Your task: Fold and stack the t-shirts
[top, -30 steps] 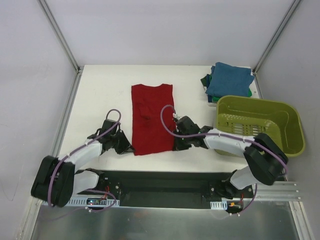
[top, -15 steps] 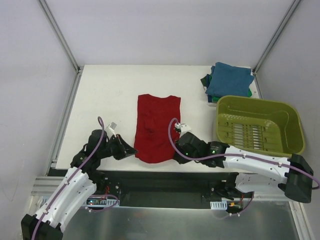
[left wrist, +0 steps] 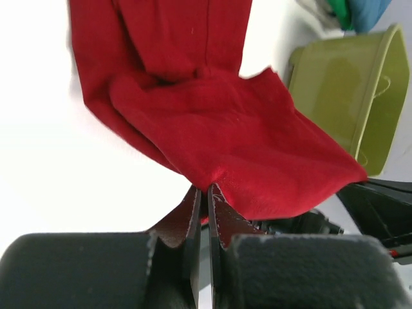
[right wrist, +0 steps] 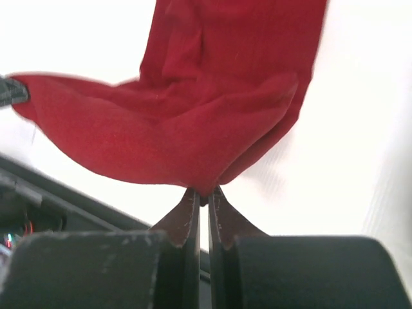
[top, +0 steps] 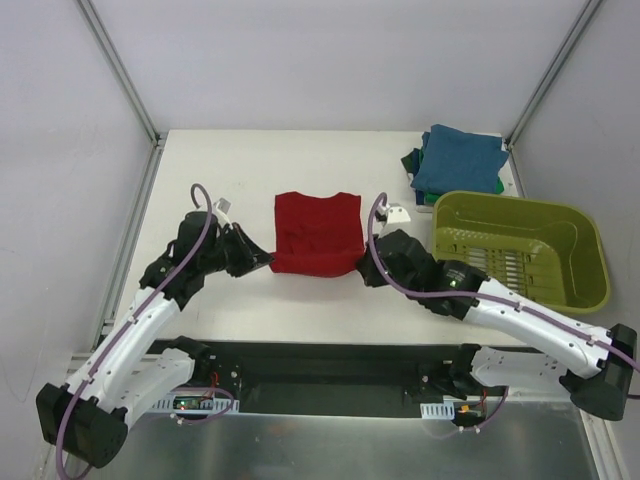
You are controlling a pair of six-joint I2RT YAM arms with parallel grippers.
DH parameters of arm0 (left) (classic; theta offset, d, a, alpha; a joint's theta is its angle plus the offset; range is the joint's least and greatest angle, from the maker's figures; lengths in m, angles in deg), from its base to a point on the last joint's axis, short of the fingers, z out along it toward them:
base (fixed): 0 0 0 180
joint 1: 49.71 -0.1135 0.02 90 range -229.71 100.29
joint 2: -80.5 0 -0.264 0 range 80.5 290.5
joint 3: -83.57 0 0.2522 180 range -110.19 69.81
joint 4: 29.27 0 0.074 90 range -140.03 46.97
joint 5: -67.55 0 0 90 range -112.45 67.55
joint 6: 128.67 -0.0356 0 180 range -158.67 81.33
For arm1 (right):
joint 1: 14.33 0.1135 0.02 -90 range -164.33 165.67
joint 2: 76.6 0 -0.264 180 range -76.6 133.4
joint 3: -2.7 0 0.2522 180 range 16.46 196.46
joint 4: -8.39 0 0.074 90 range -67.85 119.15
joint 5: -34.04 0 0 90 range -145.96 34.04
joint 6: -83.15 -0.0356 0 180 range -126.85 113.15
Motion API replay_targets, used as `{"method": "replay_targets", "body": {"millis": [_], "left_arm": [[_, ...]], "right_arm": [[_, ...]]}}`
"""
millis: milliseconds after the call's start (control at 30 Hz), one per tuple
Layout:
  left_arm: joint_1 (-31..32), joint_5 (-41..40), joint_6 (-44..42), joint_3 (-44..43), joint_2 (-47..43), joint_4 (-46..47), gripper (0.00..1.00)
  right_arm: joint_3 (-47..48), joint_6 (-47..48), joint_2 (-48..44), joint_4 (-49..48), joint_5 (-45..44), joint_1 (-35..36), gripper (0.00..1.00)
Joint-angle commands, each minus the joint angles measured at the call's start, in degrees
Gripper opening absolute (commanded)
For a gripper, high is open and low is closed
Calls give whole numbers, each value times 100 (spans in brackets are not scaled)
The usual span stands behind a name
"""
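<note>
both arms angled inward, raised; i saw left fingers (left wrist: 187,226) and right fingers (right wrist: 183,223) clamped on near corners of dark red t-shirt (top: 318,232).

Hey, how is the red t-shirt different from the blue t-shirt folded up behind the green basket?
The red t-shirt lies in the middle, partly doubled over. The blue t-shirt is a neat folded square at the far right, behind the basket. The red t-shirt's near corners are pinched by the left tool and the right tool, while nothing touches the blue t-shirt. Both are plain soft cloth.
</note>
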Motion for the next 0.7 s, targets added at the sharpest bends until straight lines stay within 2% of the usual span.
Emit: {"method": "replay_targets", "body": {"millis": [0,233,667], "left_arm": [[1,-549,-286,-628,585,134,0],[-359,-488,-532,-1498,1570,231,0],[-957,-4,-823,-2658,3458,389,0]], "right_arm": [[589,420,197,-49,-71,-539,1],[1274,947,934,-252,580,-1549,1],[2513,1247,2569,-445,1591,-2719,1]]}}
